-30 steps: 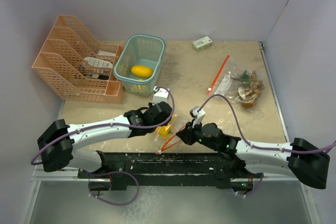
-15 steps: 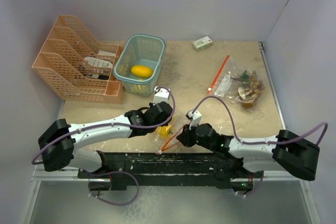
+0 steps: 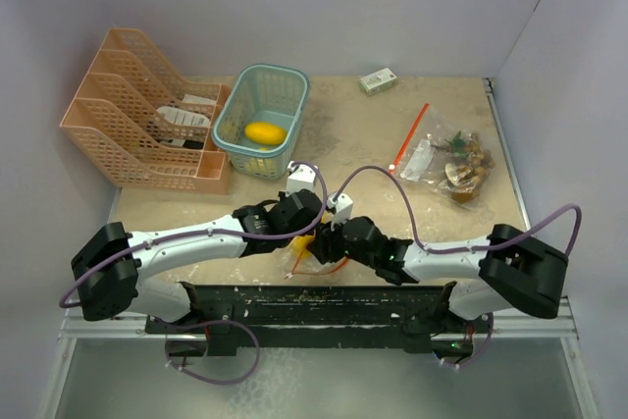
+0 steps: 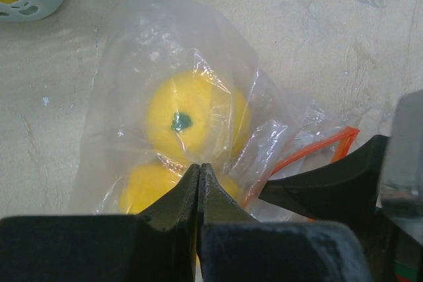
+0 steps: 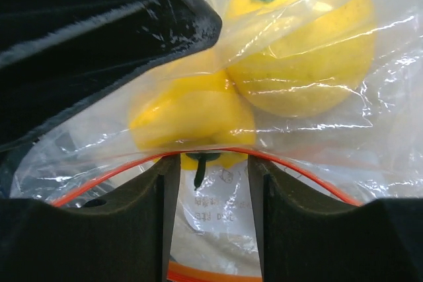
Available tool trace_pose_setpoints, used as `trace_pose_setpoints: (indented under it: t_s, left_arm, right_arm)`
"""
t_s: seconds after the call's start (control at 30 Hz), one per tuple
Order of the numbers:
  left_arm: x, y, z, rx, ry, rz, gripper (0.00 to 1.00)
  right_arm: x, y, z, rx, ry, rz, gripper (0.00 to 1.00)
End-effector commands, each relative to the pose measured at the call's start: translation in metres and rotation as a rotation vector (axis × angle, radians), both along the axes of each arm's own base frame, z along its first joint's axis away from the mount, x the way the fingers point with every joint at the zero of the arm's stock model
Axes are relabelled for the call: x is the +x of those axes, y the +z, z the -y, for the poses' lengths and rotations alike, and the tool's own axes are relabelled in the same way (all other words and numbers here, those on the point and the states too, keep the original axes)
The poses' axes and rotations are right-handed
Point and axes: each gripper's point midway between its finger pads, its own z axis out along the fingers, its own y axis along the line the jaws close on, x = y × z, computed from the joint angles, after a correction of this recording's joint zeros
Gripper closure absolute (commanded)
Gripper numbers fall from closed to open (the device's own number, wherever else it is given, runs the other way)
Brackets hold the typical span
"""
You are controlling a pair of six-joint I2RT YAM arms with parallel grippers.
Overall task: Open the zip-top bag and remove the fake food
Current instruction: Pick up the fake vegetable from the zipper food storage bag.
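A clear zip-top bag with an orange zip lies at the table's near middle. It holds glossy yellow fruits, also seen in the right wrist view. My left gripper is shut, pinching the bag's film just above the fruits. My right gripper is open at the bag's mouth, and the orange zip edge arches across both its fingers. From above, the two grippers meet over the bag. A second bag at the back right holds a brownish grape cluster and small round pieces.
A teal basket at the back holds one yellow fruit. An orange file rack stands at the back left. A small white-green box lies by the back wall. Grey walls close in on both sides.
My right arm has swung left, and its open gripper has come up to the bag's mouth beside my left gripper. The left arm has kept its hold and stayed put.
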Motion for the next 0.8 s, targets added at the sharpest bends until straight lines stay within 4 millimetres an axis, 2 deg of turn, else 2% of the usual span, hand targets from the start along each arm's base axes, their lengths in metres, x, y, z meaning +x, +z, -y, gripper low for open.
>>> trace_pose_setpoints:
  t_s: [0.0,0.1,0.27,0.53,0.77]
  left_arm:
    - [0.006,0.013,0.007,-0.041,0.011,0.028,1.0]
    - [0.006,0.01,0.006,-0.038,0.013,0.026,1.0]
    - [0.006,0.009,0.006,-0.035,0.013,0.025,1.0]
    - [0.006,0.008,0.003,-0.026,0.019,0.026,1.0]
    - [0.007,0.009,0.003,-0.026,0.019,0.029,1.0]
  right_arm:
    - [0.005,0.009,-0.015,0.031,0.024,0.028,0.54]
    - [0.002,0.005,-0.014,0.035,0.029,0.016,0.56]
    - [0.002,0.005,-0.016,0.045,0.033,0.014,0.66]
    - [-0.001,0.014,-0.014,0.068,0.042,0.023,0.98]
    - [-0.01,0.024,0.009,0.098,0.004,0.015,1.0]
